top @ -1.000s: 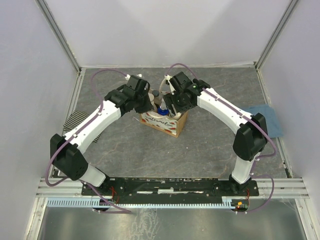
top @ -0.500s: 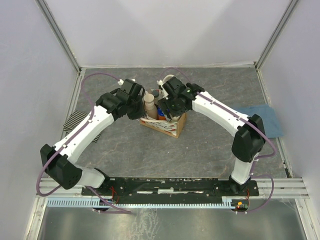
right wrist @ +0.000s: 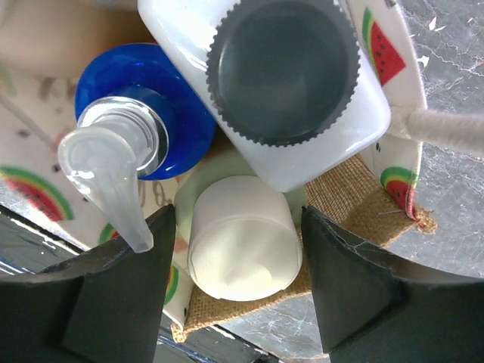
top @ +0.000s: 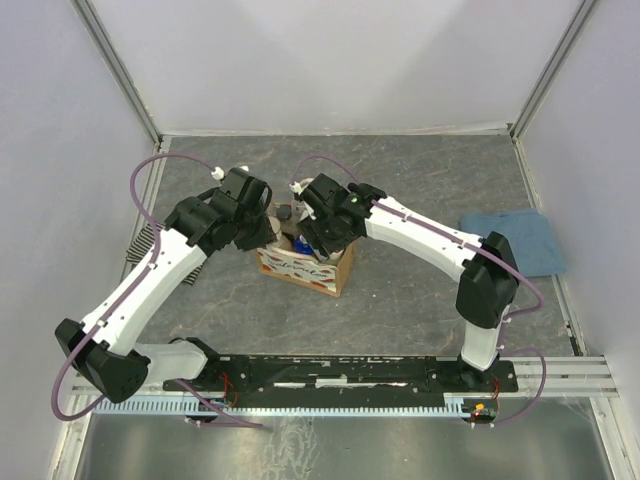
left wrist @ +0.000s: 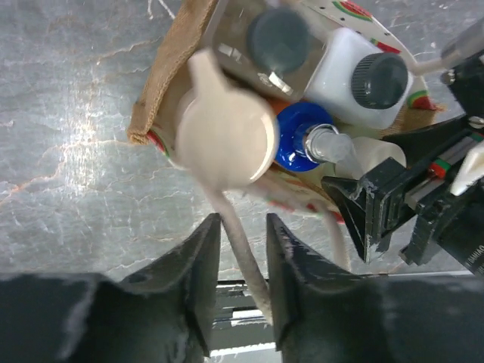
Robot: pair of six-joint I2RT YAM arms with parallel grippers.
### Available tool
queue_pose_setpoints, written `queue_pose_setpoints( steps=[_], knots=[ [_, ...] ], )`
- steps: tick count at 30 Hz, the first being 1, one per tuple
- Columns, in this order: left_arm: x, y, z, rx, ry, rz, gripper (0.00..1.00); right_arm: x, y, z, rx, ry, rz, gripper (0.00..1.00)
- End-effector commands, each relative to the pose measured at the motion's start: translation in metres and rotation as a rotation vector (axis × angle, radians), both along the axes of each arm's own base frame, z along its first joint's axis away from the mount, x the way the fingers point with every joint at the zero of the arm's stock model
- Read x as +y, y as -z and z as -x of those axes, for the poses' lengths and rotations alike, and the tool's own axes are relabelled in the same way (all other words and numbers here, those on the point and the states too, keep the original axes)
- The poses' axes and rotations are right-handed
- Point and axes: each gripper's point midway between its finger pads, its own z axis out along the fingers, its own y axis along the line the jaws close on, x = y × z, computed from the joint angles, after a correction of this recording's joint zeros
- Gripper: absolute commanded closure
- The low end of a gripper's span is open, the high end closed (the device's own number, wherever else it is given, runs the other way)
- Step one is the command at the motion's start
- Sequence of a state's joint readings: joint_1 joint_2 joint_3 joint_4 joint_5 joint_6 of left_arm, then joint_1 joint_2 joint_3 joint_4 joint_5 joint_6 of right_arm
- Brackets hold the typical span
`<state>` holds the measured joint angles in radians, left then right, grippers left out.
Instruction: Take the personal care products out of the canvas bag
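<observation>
The canvas bag stands mid-table, its tan edge showing in the left wrist view. It holds a tan pump bottle, a blue-capped bottle, a white bottle with a black cap and a pale yellow-green bottle with a cream cap. My left gripper sits at the bag's left side, opening around a cream loop handle. My right gripper reaches down into the bag, fingers against both sides of the cream-capped bottle.
A folded blue cloth lies at the right edge of the table. A striped cloth lies at the left edge, partly under my left arm. A second dark-capped clear bottle stands in the bag. Walls close in three sides.
Both grippers and the bag have shifted left and toward the near edge. My left arm has drawn back.
</observation>
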<state>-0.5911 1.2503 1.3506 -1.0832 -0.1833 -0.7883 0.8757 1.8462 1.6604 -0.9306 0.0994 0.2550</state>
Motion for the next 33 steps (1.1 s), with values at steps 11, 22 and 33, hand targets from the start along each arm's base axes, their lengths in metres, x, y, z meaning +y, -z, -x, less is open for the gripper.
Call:
queue_pose_setpoints(
  steps=[11, 22, 33],
  knots=[
    [-0.015, -0.004, -0.015, -0.073, -0.008, 0.086, 0.5, -0.01, -0.029, 0.0, -0.045, 0.043, -0.048, 0.52],
    [-0.013, 0.002, -0.01, -0.072, -0.016, 0.099, 0.5, -0.003, -0.064, -0.002, -0.078, 0.032, -0.11, 0.8],
    [-0.015, 0.008, -0.008, -0.056, -0.012, 0.107, 0.51, -0.004, -0.154, -0.017, -0.233, 0.03, -0.184, 0.8]
  ],
)
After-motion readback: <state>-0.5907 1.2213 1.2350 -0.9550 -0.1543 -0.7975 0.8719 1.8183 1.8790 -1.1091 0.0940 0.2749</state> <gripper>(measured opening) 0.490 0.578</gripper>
